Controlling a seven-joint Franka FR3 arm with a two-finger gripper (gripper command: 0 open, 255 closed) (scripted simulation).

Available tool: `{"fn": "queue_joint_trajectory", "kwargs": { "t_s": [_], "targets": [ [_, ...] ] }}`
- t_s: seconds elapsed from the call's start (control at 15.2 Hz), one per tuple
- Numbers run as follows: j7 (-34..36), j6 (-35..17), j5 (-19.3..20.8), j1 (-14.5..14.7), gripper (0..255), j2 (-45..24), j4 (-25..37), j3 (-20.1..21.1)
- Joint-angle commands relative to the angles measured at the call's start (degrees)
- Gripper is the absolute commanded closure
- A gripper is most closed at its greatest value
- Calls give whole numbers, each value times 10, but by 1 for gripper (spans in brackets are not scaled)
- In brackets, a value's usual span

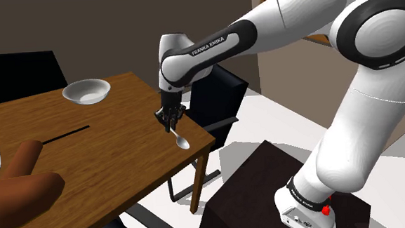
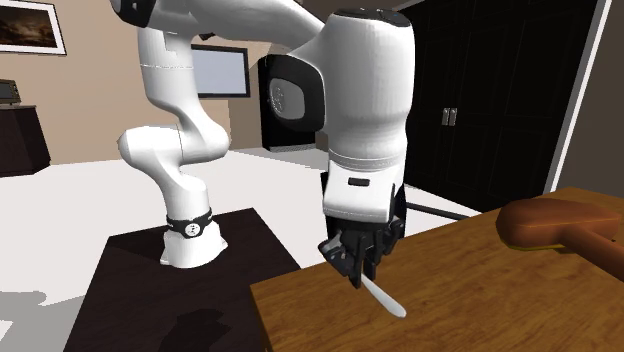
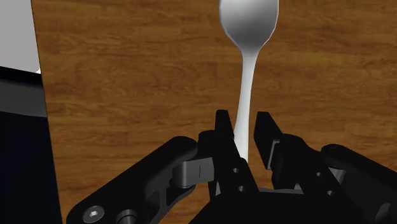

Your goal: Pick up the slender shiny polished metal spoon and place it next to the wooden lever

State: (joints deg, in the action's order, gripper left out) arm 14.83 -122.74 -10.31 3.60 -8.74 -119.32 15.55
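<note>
**Spoon (image 3: 249, 25) between the gripper's fingers near the table (image 1: 123, 110) corner**

The two black fingers (image 3: 222, 130) stand apart on either side of the pale spoon's handle. Its rounded end sticks out past the fingertips and lies on the wooden table. A white bowl (image 1: 86, 91) stands well away from the hand, farther in on the table, its hollow plain white. The brown wooden lever (image 1: 24, 163) also lies well apart from the hand.

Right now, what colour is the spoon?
The spoon is plain pale silver-white; the wrist view shows it best.
</note>
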Motion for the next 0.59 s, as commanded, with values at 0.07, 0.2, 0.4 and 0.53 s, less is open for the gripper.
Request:
{"fn": "queue_joint_trajectory", "kwargs": {
  "t_s": [0.07,0.2,0.4,0.53],
  "targets": [
    [2,22,-1,-1,255,11,10,0],
    [4,36,-2,-1,255,19,17,0],
    [6,57,-3,-2,255,29,29,0],
    [7,72,-3,-3,255,36,37,0]
  ]
}}
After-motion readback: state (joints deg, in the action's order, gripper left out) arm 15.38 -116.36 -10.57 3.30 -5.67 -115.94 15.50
